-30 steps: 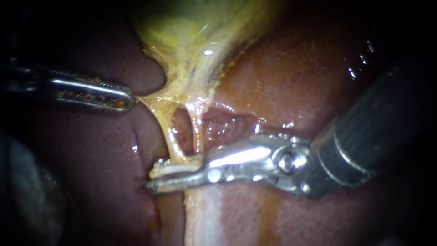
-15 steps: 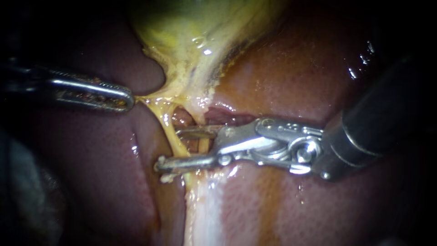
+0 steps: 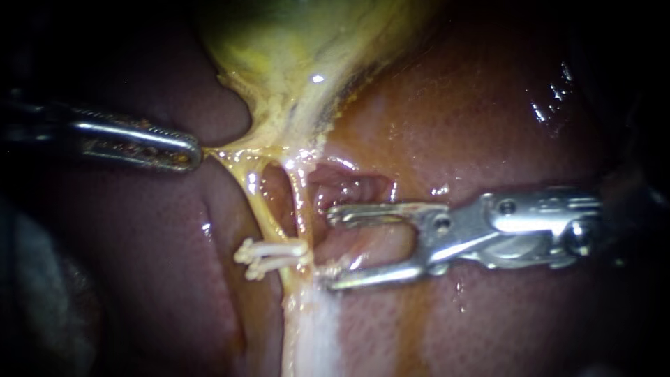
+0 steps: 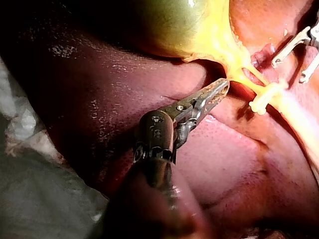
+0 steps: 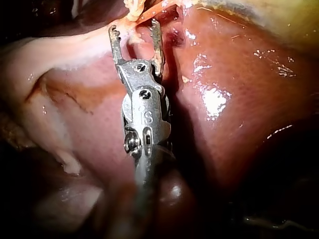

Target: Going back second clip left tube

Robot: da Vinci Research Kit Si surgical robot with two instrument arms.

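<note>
The yellow-green gallbladder (image 3: pixel 293 49) lies on the liver (image 3: pixel 474 119), and two thin yellow tubes run down from its neck. The left tube (image 3: pixel 257 199) carries two white clips (image 3: pixel 272 255) lying close together; the right tube (image 3: pixel 300 199) is bare. My right instrument (image 3: pixel 330 248) stands just right of the clips, jaws wide open and empty. My left instrument (image 3: pixel 192 152) is shut on tissue at the gallbladder's neck and holds it taut to the left. The left wrist view shows those jaws (image 4: pixel 222 89) on yellow tissue, the clips (image 4: pixel 263 98) ahead. In the right wrist view the open jaws (image 5: pixel 134 29) point at the clips (image 5: pixel 132 6).
A pale white band of tissue (image 3: pixel 314 335) runs down the liver below the clips. A reddish hollow (image 3: pixel 345 188) lies behind the tubes. White gauze (image 4: pixel 30 164) lies beside my left instrument's shaft.
My right instrument's jaws, closed across the left tube a second ago, have opened and drawn back to the right, leaving a white clip on the tube. The left instrument has held still.
</note>
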